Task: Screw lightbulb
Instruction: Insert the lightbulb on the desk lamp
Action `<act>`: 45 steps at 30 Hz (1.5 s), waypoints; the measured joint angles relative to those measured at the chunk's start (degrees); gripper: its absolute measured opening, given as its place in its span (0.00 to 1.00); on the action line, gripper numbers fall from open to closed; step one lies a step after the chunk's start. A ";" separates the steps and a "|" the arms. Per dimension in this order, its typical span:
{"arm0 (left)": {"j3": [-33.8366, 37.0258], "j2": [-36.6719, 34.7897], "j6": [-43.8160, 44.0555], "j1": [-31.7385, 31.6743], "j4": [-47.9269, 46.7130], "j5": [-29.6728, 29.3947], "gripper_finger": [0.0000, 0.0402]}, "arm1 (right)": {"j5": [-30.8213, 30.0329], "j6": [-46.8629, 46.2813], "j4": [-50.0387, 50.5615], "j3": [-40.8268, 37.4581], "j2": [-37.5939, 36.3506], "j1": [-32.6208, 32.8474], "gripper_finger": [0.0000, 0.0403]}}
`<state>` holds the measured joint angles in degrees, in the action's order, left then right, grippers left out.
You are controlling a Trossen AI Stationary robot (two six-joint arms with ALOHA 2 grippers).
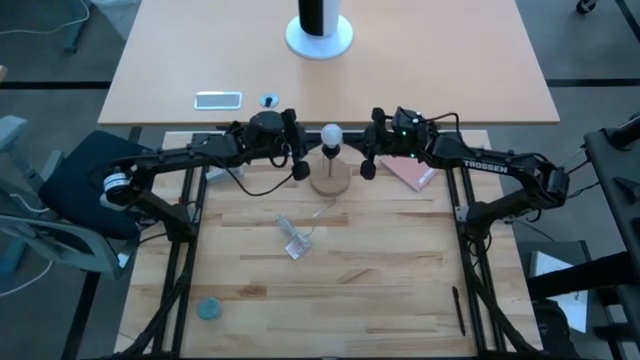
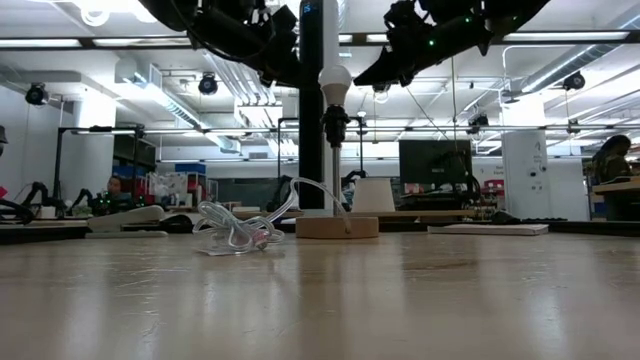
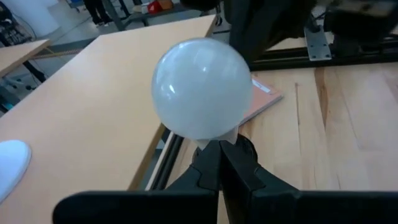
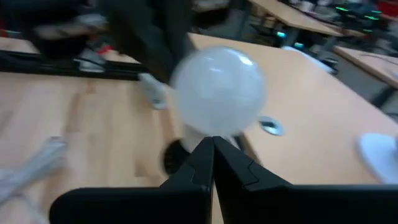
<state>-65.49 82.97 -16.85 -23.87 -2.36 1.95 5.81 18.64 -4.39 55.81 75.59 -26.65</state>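
The lightbulb (image 1: 331, 133) stands upright on top of the black socket (image 2: 334, 124), which rises on a thin stem from the round wooden stand (image 1: 331, 178) near the far edge of the wooden surface (image 1: 380, 280). Its long axis runs straight up and down, glass end on top, screw base down in the socket.

Both arms flank it at about the same height. The left gripper (image 1: 300, 170) sits just to the bulb's left, the right gripper (image 1: 367, 168) just to its right, and neither touches the glass. From above they look about equally near (I could not pick one as closer). In each wrist view the bulb fills the middle of the picture right ahead of the fingertips, so it lies straight forward of both sets of jaws.

Both sets of jaws are pressed together with nothing between them. To turn the bulb, I judge that the closed tips could rub along its sides, with no need to spread first.

A bundled clear cord (image 1: 295, 240) lies on the surface nearer the front, its loose end running to the stand.
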 joint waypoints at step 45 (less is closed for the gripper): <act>0.00 -1.32 0.31 -0.50 0.43 0.77 0.00 | 0.25 0.58 -5.79 0.00 2.15 -1.25 0.00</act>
<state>-65.49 81.65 -16.54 -24.37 -1.93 2.72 6.06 19.22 -10.19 55.81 77.74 -27.90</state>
